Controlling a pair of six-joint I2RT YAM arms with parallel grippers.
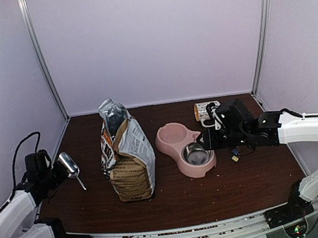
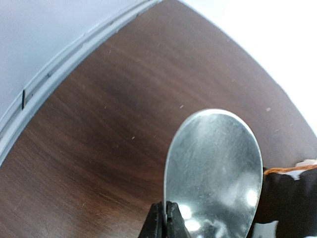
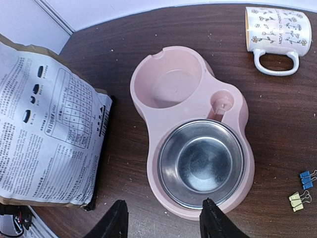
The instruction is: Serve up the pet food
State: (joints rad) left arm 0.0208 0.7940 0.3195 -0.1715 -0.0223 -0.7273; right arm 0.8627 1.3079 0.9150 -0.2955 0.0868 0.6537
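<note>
Left pincer (image 2: 166,219) is pressed together, pinching the edge of a shiny, rounded steel scoop (image 2: 213,173) over the dark wood-grain table (image 1: 243,178), near its left rail. Right pincer (image 3: 166,223) hangs spread above the glossy pink plastic double bowl (image 3: 148,89), its round steel insert (image 3: 200,163) gleaming. Left of the bowl stands a crinkled kraft paper bag (image 1: 128,158). The pet food is hidden, so I can't tell where it is.

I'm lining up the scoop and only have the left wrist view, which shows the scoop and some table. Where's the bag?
Observer: The bag stands upright to the right of your scoop, and its top looks open.
Operator: And the bowl?
Observer: The pink double bowl sits right of the bag, and its steel insert is empty.
Operator: Is the right arm in the way?
Observer: The right gripper hovers above the steel-insert end of the bowl, jaws open, holding nothing.
</note>
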